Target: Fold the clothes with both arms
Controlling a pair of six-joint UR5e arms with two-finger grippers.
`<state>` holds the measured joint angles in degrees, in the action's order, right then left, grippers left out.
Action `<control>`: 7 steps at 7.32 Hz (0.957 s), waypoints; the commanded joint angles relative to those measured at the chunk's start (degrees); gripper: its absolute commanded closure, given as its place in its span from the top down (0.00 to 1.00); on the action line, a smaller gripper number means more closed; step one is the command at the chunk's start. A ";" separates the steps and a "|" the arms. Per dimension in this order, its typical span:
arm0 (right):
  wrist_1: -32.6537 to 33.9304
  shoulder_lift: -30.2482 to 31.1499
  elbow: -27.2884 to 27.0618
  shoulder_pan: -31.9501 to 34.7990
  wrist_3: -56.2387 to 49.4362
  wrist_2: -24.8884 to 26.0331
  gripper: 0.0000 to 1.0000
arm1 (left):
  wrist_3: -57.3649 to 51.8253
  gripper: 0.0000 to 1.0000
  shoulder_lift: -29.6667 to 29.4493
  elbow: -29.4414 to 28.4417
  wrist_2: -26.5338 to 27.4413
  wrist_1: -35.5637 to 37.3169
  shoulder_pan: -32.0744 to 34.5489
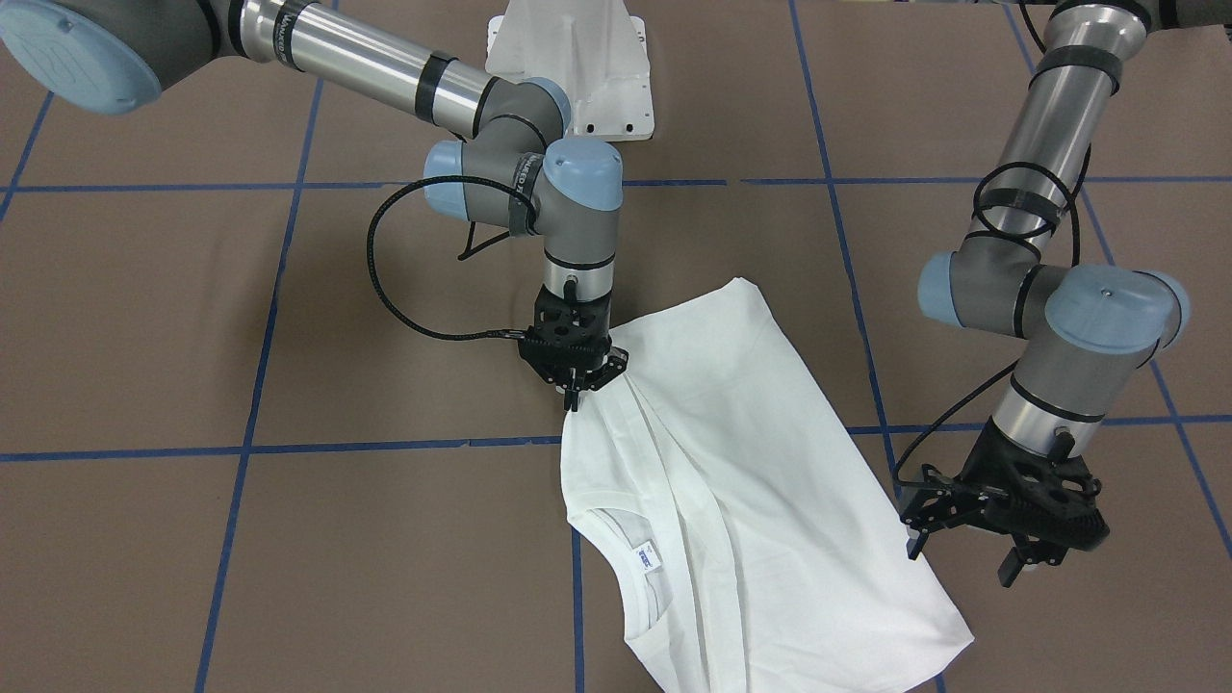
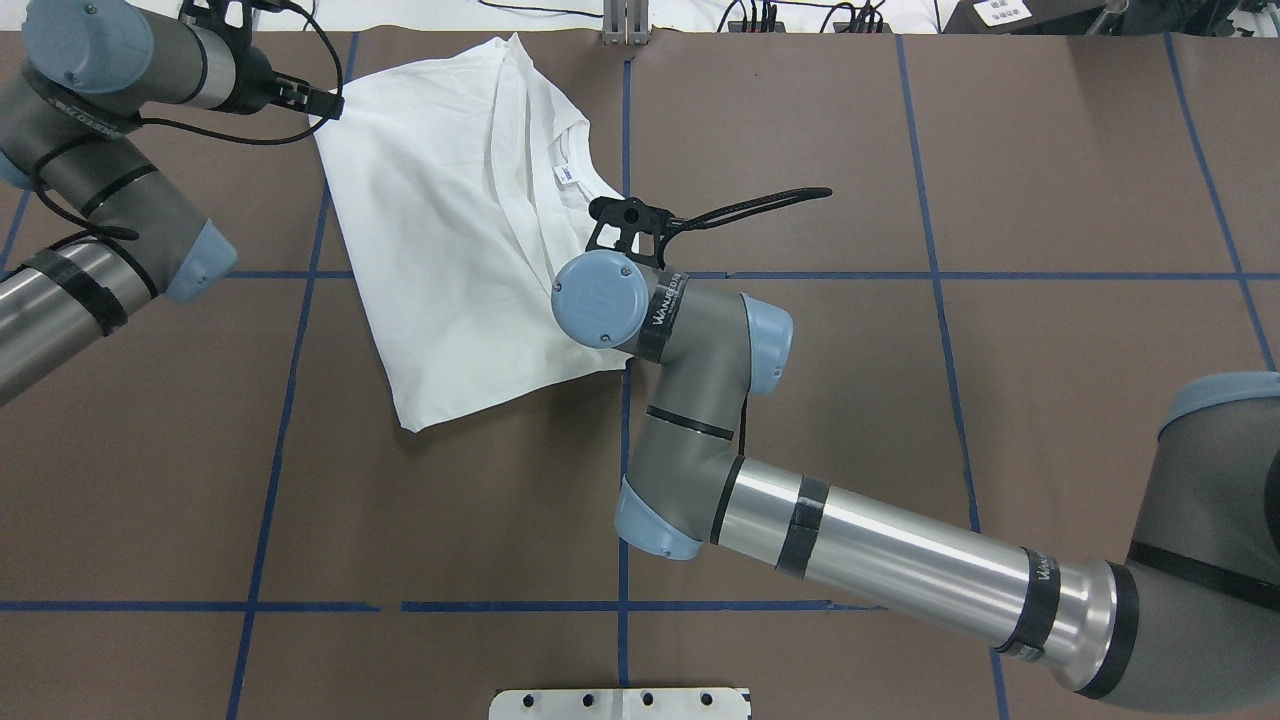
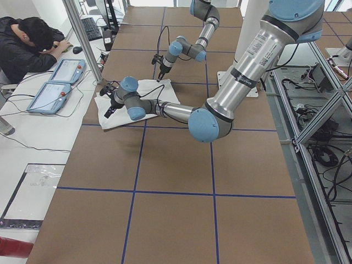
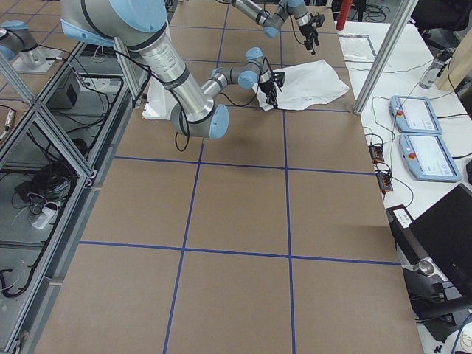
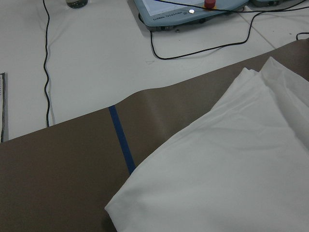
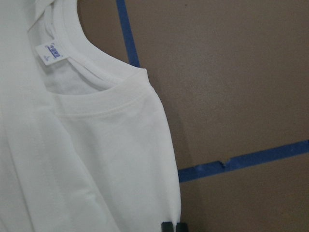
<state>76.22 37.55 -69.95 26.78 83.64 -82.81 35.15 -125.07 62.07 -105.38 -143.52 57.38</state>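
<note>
The white shirt (image 1: 760, 462) lies folded lengthwise on the brown table, its collar and small label (image 1: 647, 558) turned up. My right gripper (image 1: 574, 397) points down at a slant at the shoulder edge beside the collar. Its fingertips (image 6: 173, 227) are pressed together on the fabric, and creases run toward them. My left gripper (image 1: 961, 556) hangs open just off the shirt's opposite long edge, apart from the cloth. From overhead the shirt (image 2: 450, 250) sits at the far left, with the left gripper (image 2: 325, 100) by its far corner. The left wrist view shows shirt, table and part of the desk beyond.
The white pedestal base (image 1: 577, 67) stands at the robot's side of the table. Blue tape lines (image 2: 620, 450) cross the brown surface. Past the table's far edge (image 5: 145, 94) is a white desk with two tablets (image 3: 55, 82) and cables, where a person (image 3: 33, 38) sits.
</note>
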 commanded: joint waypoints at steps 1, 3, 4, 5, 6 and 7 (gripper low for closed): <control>-0.02 7.66 -8.30 1.61 -3.30 -1.56 0.00 | 0.00 1.00 0.44 0.76 0.00 0.00 -0.08; 2.76 16.39 -21.67 -0.65 -2.70 -0.26 0.00 | 0.96 1.00 0.44 0.85 0.00 0.00 -0.16; 8.79 16.16 -25.99 -4.50 -1.91 2.80 0.00 | 1.15 1.00 0.44 0.77 0.00 0.00 -0.25; 10.86 16.68 -29.07 -7.24 0.62 4.40 0.00 | 1.15 1.00 0.44 0.85 0.00 0.00 -0.25; 12.70 16.59 -30.15 -10.14 2.99 7.46 0.00 | 1.15 1.00 0.44 1.12 0.00 0.00 -0.34; 13.77 16.16 -30.33 -11.04 3.98 7.84 0.00 | 1.15 1.00 0.44 1.29 0.00 0.00 -0.34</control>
<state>87.93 53.93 -99.04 18.03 85.64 -76.72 36.27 -124.63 63.13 -105.38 -143.53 57.08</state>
